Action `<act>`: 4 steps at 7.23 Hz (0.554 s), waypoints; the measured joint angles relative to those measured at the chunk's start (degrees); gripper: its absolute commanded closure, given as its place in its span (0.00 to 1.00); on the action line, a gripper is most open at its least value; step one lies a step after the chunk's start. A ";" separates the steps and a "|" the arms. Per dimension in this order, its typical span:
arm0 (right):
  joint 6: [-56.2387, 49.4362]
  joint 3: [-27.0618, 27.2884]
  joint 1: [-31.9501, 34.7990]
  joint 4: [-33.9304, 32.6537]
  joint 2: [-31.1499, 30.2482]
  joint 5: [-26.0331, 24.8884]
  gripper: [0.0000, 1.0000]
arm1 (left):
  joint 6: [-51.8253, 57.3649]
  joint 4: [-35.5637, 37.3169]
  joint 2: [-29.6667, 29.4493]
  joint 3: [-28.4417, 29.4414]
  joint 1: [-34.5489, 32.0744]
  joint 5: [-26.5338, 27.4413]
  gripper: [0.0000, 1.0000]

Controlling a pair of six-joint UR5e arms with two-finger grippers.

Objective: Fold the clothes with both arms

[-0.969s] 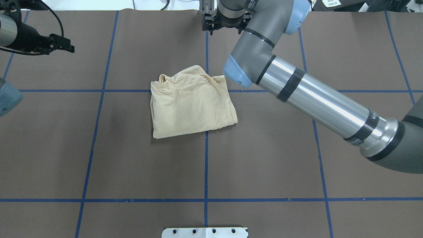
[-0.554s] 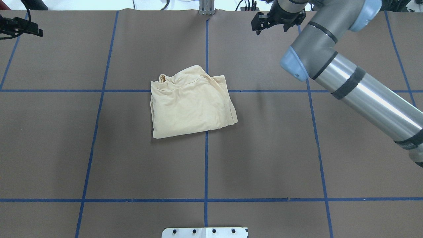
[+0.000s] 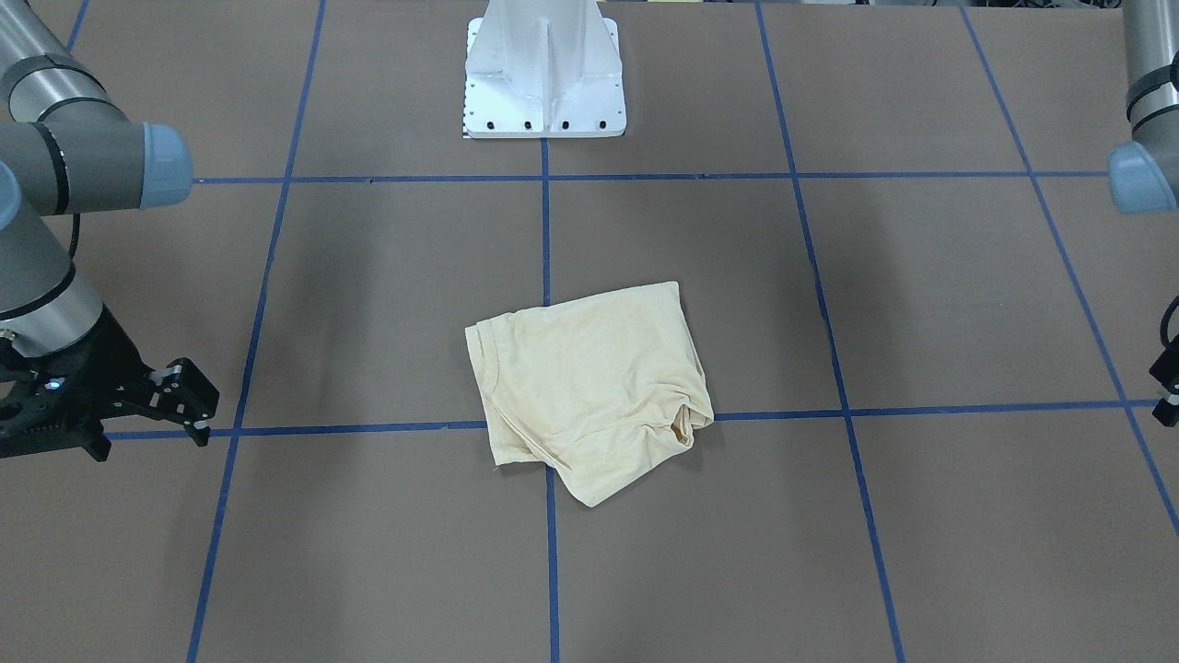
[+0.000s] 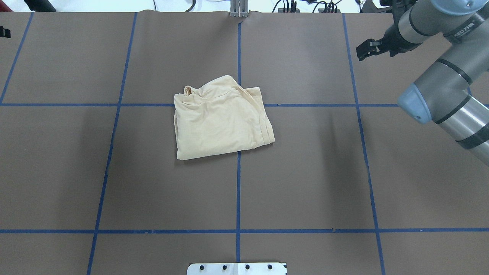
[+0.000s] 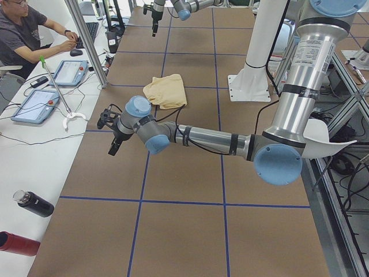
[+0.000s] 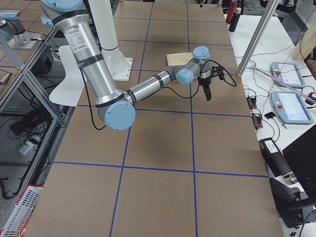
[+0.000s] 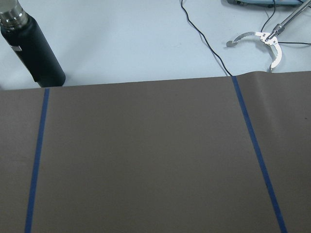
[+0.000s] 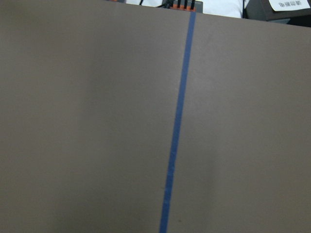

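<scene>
The clothes are one cream shirt (image 4: 221,120), folded into a rough square near the table's middle and plain side up. It also shows in the front view (image 3: 589,387) and the left side view (image 5: 166,90). No gripper touches it. My right gripper (image 4: 363,49) hangs open and empty over the far right of the table, well away from the shirt, and appears in the front view (image 3: 204,414) too. Of my left gripper (image 4: 3,31) only a black sliver shows at the overhead view's left edge. It is open.
The brown table cover carries a grid of blue tape lines (image 4: 238,191). The white pedestal (image 3: 545,69) stands at the robot's side. Beyond the far edge a white bench holds a black bottle (image 7: 31,53), cables and tablets (image 5: 69,72), with a seated person (image 5: 26,32).
My right arm has swung from over the far centre out to the right. My left gripper has drawn back past the left edge. The shirt has not moved.
</scene>
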 measured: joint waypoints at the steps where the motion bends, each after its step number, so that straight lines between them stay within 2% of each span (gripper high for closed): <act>1: -1.04 -0.03 0.82 0.05 -1.89 0.42 0.00 | 1.27 -1.92 1.04 0.80 -0.16 1.66 0.00; 2: -2.25 -0.20 2.75 -0.67 -2.69 1.96 0.00 | 5.32 -0.82 1.49 0.94 -0.78 2.03 0.00; 4: -11.50 -0.56 9.05 -6.79 -3.45 8.37 0.00 | 21.97 9.17 1.44 0.50 -6.17 -1.84 0.00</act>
